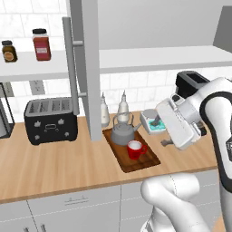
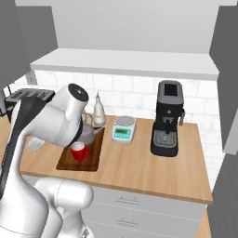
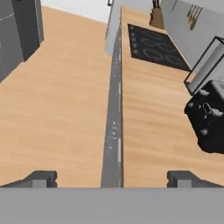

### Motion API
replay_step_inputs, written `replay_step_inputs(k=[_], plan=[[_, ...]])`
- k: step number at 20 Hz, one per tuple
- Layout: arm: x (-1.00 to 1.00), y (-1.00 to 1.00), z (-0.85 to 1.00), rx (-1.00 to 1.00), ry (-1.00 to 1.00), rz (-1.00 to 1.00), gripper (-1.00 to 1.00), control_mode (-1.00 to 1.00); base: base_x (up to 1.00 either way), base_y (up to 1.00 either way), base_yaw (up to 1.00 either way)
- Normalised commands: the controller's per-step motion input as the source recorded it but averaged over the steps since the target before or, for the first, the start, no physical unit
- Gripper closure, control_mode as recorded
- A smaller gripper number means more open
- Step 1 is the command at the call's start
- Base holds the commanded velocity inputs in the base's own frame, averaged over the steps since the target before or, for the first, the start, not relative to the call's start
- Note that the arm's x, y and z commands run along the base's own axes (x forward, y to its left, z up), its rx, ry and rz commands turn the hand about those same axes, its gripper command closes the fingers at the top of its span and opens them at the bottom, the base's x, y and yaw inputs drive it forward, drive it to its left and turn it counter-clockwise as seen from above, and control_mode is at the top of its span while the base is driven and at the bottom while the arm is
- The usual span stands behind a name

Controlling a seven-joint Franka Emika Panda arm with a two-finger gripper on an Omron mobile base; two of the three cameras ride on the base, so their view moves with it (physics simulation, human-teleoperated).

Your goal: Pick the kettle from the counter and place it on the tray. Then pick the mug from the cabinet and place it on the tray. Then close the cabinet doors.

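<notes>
The grey kettle (image 1: 123,132) stands upright on the far end of the dark-brown tray (image 1: 146,162). The red mug (image 1: 136,149) sits on the tray just in front of it. In the right base view my arm hides part of the kettle (image 2: 93,134); the mug (image 2: 79,151) and tray (image 2: 89,162) show below it. My gripper (image 1: 161,131) hovers right of the tray above the counter (image 1: 59,163), open and empty. In the hand view its fingertips (image 3: 41,178) stand wide apart over the counter's front edge. The cabinet (image 1: 158,59) is open, with its left door (image 1: 90,68) swung out edge-on and its right door (image 2: 228,79) also out.
A black toaster (image 1: 50,120) stands left of the open door. Two white bottles (image 1: 122,108) stand behind the tray, a scale (image 2: 123,128) and a coffee machine (image 2: 167,118) to its right. Two jars (image 1: 41,44) sit on a white shelf.
</notes>
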Motion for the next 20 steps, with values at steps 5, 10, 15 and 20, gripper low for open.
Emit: replay_step_inputs(k=[5, 10, 15, 20], plan=[[-0.24, 0.51, 0.25, 0.00, -0.18, 0.03, -1.00, -1.00, 0.00, 0.00, 0.00], [-0.33, 0.48, 0.35, 0.04, -0.01, 0.00, -1.00, -1.00, 0.00, 0.00, 0.00], [-0.30, 0.51, 0.32, 0.04, -0.11, 0.00, -1.00, -1.00, 0.00, 0.00, 0.00], [-0.22, 0.52, 0.32, 0.00, -0.32, 0.02, -1.00, -1.00, 0.00, 0.00, 0.00]])
